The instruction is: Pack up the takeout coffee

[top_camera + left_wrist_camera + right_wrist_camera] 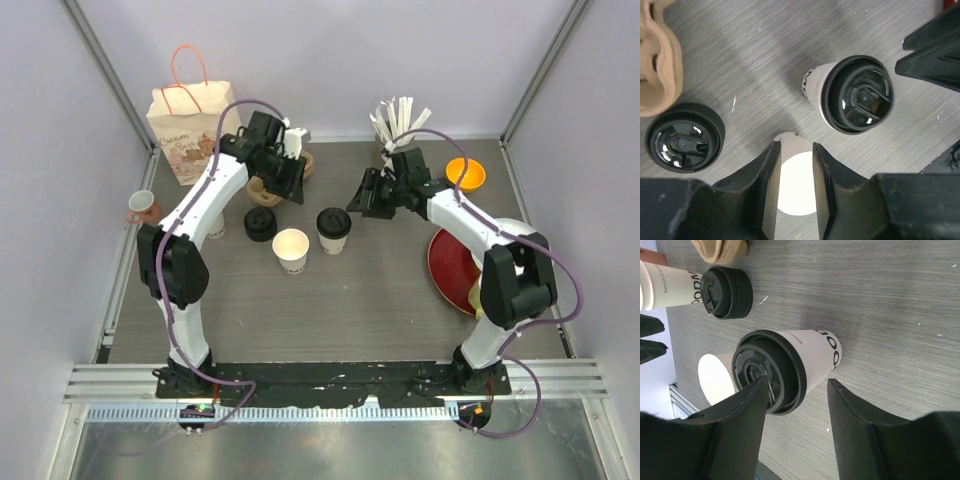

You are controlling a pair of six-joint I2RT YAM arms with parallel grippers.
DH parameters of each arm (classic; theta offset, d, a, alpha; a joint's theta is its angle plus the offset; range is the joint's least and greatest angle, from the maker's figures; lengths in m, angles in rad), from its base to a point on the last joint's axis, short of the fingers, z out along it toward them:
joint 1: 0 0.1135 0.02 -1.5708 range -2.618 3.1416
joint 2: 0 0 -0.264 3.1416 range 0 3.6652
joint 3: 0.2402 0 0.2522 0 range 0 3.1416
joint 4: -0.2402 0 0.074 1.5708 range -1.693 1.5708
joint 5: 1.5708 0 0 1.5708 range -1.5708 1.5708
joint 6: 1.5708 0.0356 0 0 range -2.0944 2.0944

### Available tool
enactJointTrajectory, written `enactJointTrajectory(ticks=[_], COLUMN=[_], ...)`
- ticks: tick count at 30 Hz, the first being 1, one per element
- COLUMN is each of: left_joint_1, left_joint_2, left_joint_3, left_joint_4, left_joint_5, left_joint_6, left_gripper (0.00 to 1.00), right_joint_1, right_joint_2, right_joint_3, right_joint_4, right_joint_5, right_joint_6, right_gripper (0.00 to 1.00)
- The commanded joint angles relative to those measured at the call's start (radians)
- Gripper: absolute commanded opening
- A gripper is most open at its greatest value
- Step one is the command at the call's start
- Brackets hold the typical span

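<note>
**Q:** Reading left to right, what does only the overhead view supply?

**A:** The paper bag (186, 135) at the back left and the pinkish mug (141, 206) by the wall. At the far right it shows the orange bowl (466, 174) and the red plate (450, 262). Neither wrist camera shows these in full.

**Q:** And the left gripper (796, 147)?

**A:** The left wrist view shows its fingers parted by a narrow gap, gripping nothing. The lidless cup (796, 190) shows through the gap, beyond the tips. The black lids (685, 145) lie to the left, near the tan carrier (660, 60).

**Q:** Where is the takeout coffee (333, 229)?

**A:** It stands upright mid-table (380, 300), lid on, just right of the lidless cup. The right wrist view adds black lettering on its side, which is too small to make out from overhead.

**Q:** The right gripper (797, 381)?

**A:** Its fingers are spread wide, framing the coffee's lid. Overhead, the gripper stands apart from the cup — nothing is held.
</note>
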Motion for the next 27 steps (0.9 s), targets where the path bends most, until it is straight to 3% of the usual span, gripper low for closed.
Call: enactJointTrajectory(ticks=[1,5,11,14,27], left_joint_1=[-0.010,-0.010,-0.010,-0.010,0.006], left_joint_2=[-0.040,-0.021,-0.006,-0.001,-0.018], left_joint_3=[-0.121,-0.174,-0.209,-0.233,-0.244], left_joint_4=[0.165,0.236,0.280,0.296,0.283], left_joint_5=[0.098,0.156,0.195,0.199,0.150], left_joint_6=[-0.155,-0.229,-0.266,-0.278,-0.260], left_gripper=[0.35,0.35,0.35,0.30,0.26], right_joint_1=[-0.004,-0.002,-0.002,-0.002,0.007], right_joint_2=[0.033,0.032,0.015,0.015,-0.024], right_joint_3=[0.029,0.015,-0.043,-0.074,-0.087], right_joint_4=[0.073,0.082,0.102,0.122,0.101], right_joint_5=[-0.022,-0.025,-0.028,-0.053,0.008], right_joint_6=[0.055,0.064,0.080,0.097,0.092], right_gripper=[0.52,0.42,0.38,0.34,0.34])
